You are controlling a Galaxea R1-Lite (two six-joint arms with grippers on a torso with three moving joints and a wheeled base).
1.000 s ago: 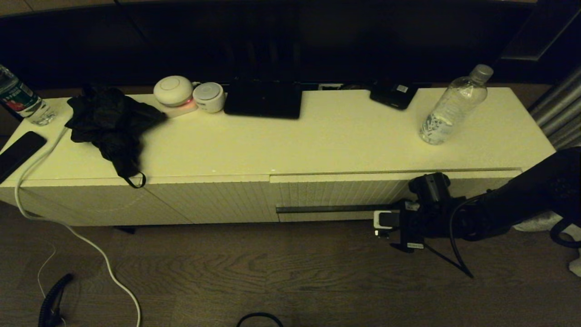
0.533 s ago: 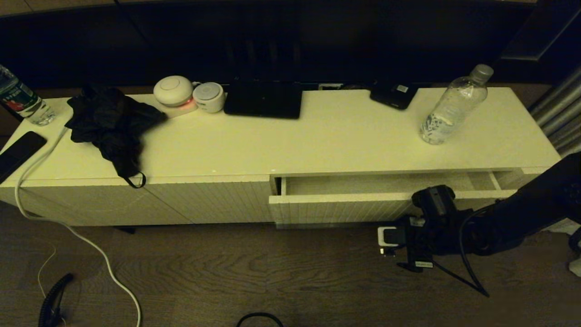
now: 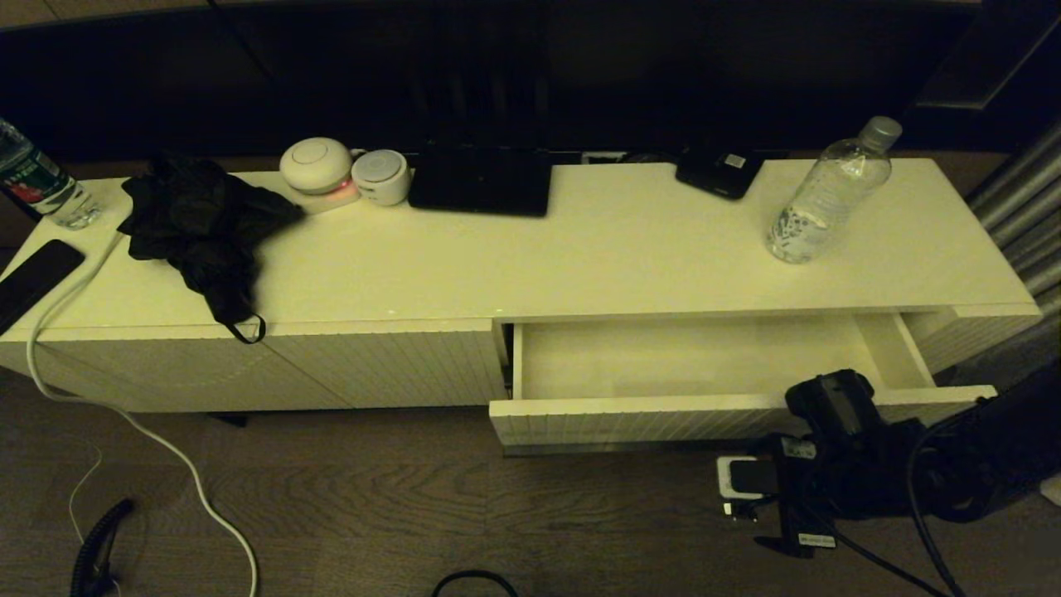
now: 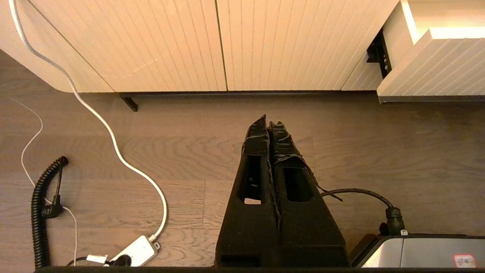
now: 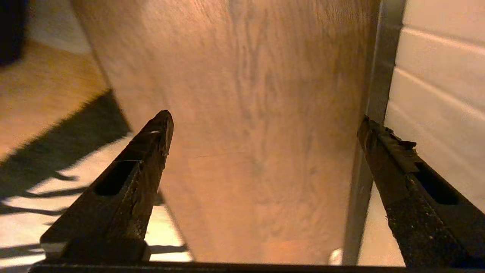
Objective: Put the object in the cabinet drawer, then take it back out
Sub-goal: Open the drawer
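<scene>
Below the cabinet top, the cabinet drawer (image 3: 688,365) stands pulled out, its inside bare. Right pincer (image 5: 265,132) gapes wide beside the ribbed front, holding nothing. Water bottle (image 3: 829,192) stands upright at far right. Left pincer (image 4: 269,127), pressed shut, hangs parked

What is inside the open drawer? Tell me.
Nothing visible: the cabinet drawer shows only bare white floor. Its rear stays hidden beneath the cabinet top. The water bottle stands above.

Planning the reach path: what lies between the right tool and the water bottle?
In the head view, the open drawer and the bare cabinet top lie between the right tool and the water bottle.
</scene>
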